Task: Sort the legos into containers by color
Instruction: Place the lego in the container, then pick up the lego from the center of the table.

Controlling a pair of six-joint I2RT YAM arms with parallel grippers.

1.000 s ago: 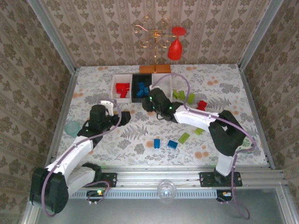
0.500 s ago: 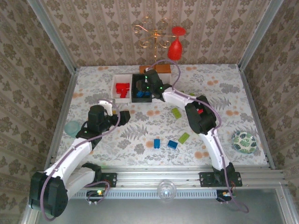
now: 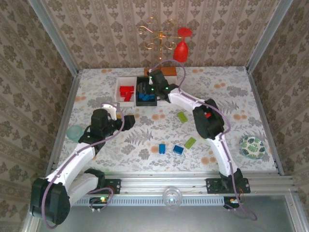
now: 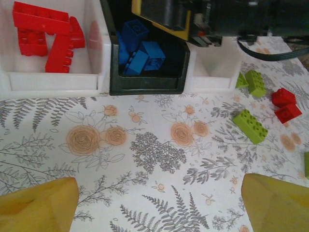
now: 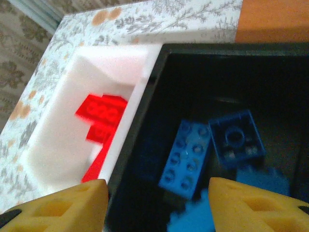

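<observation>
The containers stand in a row at the back: a white bin (image 3: 126, 91) with red legos (image 4: 46, 36), a black bin (image 3: 146, 99) with blue legos (image 4: 140, 50), and a second white bin (image 4: 212, 67). My right gripper (image 5: 159, 203) hangs open over the black bin, and a blue brick (image 5: 186, 159) lies loose below, between its yellow fingers (image 5: 63, 203). My left gripper (image 4: 159, 208) is open over bare table in front of the bins, holding nothing. Loose on the table are green legos (image 3: 182, 116) (image 3: 190, 142), blue legos (image 3: 162, 148) (image 3: 178, 150) and red legos (image 4: 285, 104).
A teal bowl (image 3: 75, 132) sits at the left edge. A patterned round object (image 3: 252, 146) lies at the right. The gold stand (image 3: 157, 36) with a red wine glass (image 3: 181, 48) and its orange-brown base (image 3: 159, 71) stand behind the bins. Walls close three sides.
My right arm swung from the table's middle back to the black bin, and its jaws have opened over it. The left arm has not moved.
</observation>
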